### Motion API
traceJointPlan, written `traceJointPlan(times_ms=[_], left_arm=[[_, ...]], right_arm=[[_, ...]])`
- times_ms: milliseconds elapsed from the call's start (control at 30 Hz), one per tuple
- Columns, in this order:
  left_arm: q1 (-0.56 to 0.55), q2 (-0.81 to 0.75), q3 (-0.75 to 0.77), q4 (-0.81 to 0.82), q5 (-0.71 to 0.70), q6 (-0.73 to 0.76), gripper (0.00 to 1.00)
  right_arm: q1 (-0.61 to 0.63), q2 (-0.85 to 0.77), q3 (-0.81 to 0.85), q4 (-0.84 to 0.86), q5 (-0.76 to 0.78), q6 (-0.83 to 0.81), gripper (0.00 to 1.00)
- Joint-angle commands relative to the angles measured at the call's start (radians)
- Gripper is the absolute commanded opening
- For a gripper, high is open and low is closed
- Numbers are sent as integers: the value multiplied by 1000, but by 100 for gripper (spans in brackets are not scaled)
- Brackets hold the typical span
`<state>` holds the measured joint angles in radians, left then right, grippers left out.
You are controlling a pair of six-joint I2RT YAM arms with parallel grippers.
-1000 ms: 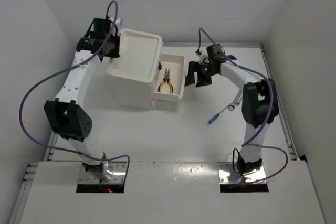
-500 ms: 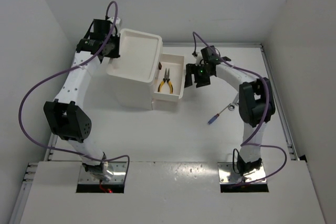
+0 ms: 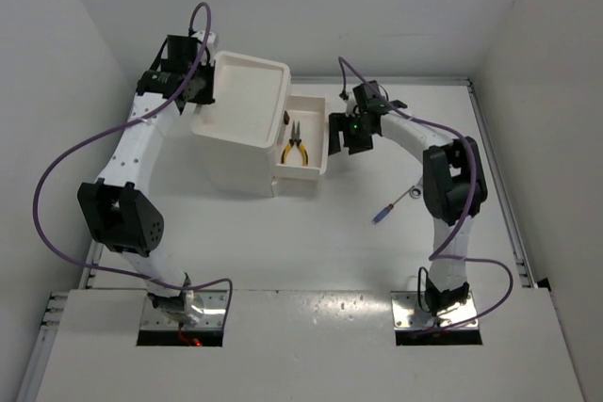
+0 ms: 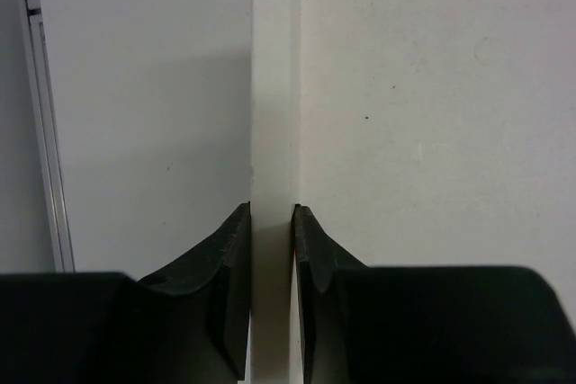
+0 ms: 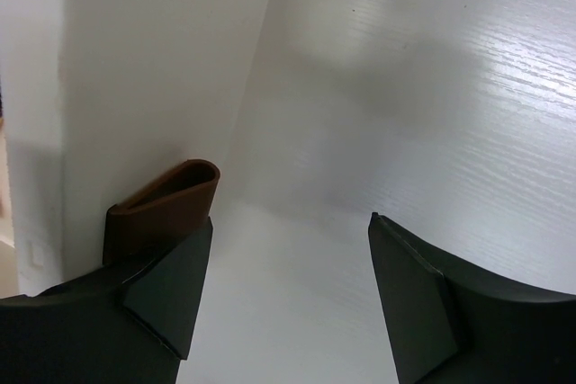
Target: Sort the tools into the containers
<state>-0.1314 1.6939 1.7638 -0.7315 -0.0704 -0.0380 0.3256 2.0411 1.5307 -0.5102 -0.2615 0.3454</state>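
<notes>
Top external view: a white drawer unit (image 3: 236,159) stands left of centre on the table (image 3: 311,242), with one arm on each side of it.
Lower drawer: a lower drawer (image 3: 301,172) is pulled out to the right of the unit.
Yellow-handled pliers: the yellow-handled pliers (image 3: 297,146) lie inside the open drawer, jaws pointing to the far side.
Tray top: the recessed tray top (image 3: 247,101) faces the camera.
Left gripper: the left gripper (image 3: 203,82) sits at the left rim of the tray top. In the left wrist view the left gripper (image 4: 271,215) is narrowed on that white rim (image 4: 273,114), with one finger (image 4: 229,258) close against each side of it.
Right gripper: the right gripper (image 3: 342,133) is just beside the outer front of the open drawer. In the right wrist view the right gripper (image 5: 290,227) is spread wide and nothing is between its fingers (image 5: 414,303).
Knob: a dark brown knob (image 5: 166,204) on the drawer front sits just beyond the tip of the left-hand finger, not in the gap.
Blue-handled screwdriver: the blue-handled screwdriver (image 3: 382,215) lies on the table near the right arm, well apart from the unit.
Silver piece: a slim silver piece (image 3: 407,197) runs from the blue handle toward the arm. It may be the shaft or a wrench, but it is too small to tell.
</notes>
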Motion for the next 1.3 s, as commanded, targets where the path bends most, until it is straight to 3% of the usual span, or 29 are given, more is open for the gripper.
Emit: traceJointPlan(times_ms=[0,533,800,1067,1167,1267], left_arm=[[-36,3,-41,-75,64,3,0],[-45,3,-59,-75,73,-7,0],[-45,3,-78,-66,73,-7,0],[-33,-28,-98,-46,58,-63,0],[-33,-39,-112,-37,25,-102,0],[-33,-39,-131,-37,-6,-125,0]], right_arm=[[84,13,69,165,-154,67,72],[167,114,180,208,-289,138,72],[167,149,177,317,-346,222,72],[96,-45,-38,427,-400,254,70],[43,-146,-98,496,-506,254,61],[12,-157,-125,623,-619,357,58]])
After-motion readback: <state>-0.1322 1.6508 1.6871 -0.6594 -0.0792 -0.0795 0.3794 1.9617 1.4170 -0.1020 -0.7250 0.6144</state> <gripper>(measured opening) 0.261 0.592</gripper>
